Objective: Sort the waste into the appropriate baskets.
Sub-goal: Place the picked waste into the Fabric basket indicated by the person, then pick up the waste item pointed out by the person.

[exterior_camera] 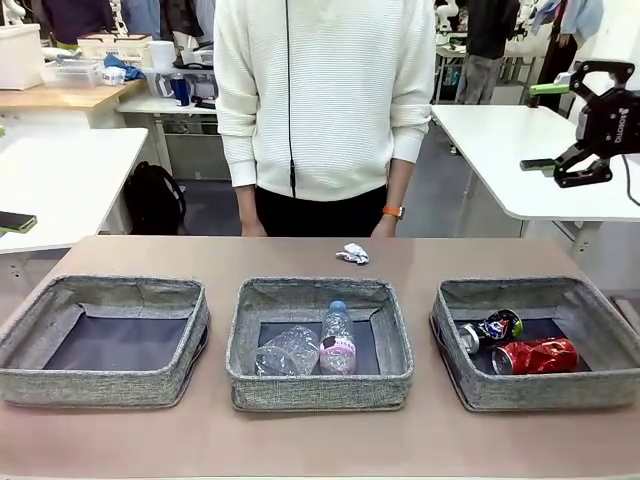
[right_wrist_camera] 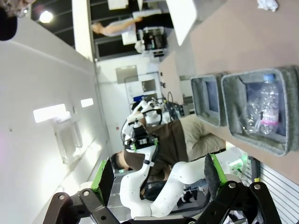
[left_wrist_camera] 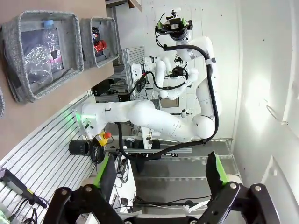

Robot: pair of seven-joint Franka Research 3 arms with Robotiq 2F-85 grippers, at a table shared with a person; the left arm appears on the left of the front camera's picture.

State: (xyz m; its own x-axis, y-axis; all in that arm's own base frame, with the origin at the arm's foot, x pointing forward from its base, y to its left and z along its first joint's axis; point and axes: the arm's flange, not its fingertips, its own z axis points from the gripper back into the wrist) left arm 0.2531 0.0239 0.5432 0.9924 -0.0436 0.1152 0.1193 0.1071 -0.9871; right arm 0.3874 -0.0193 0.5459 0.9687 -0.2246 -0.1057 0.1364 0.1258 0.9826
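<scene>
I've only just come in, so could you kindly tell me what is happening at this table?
Waste is being sorted into three baskets. Two bottles lie in the middle basket, two cans in the right basket; the left basket holds nothing. A paper wad remains on the table near the person. The right gripper is raised, open; nothing is being handled.

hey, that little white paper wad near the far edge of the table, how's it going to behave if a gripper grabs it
The paper wad looks crumpled and small, so it is probably very light and will squash between the pads. Its irregular creases suggest it won't roll, though a nudge might slide it across the smooth table.
</scene>
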